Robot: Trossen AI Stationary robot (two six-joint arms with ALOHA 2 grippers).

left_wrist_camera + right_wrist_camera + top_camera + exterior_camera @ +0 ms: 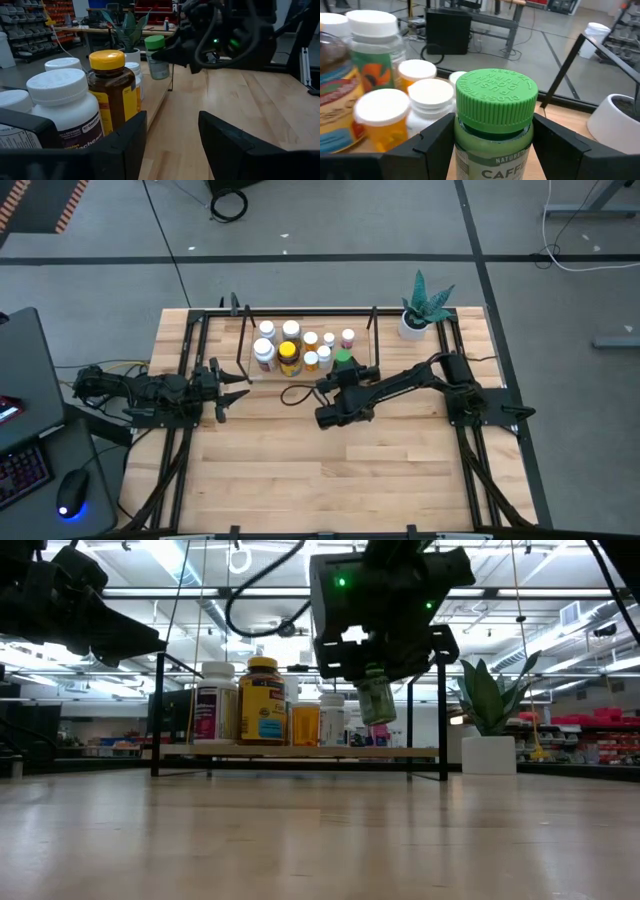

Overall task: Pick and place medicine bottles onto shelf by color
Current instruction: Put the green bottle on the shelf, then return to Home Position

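A green-capped bottle (pixel 495 125) sat clamped between the two dark fingers (pixel 437 145) of the right end effector (pixel 495 150), its cap facing the camera. Just beyond it stood a cluster of white-capped bottles (pixel 427 95), some with orange bodies. A white pot (pixel 615 125) showed off to one side on the counter (pixel 565 120).

Count from my station, high view:

Medicine bottles (pixel 300 347): I make ten in all. Nine stand on shelf (pixel 245 340); white-capped ones (pixel 265 330) form the majority, exact number not clear to me. One amber bottle with yellow cap (pixel 289 358). One green-capped bottle (pixel 343 360).

Shelf: one.

Potted plant (pixel 420 308): one.

Arms: two, one gripper each, left gripper (pixel 236 393), right gripper (pixel 338 372).
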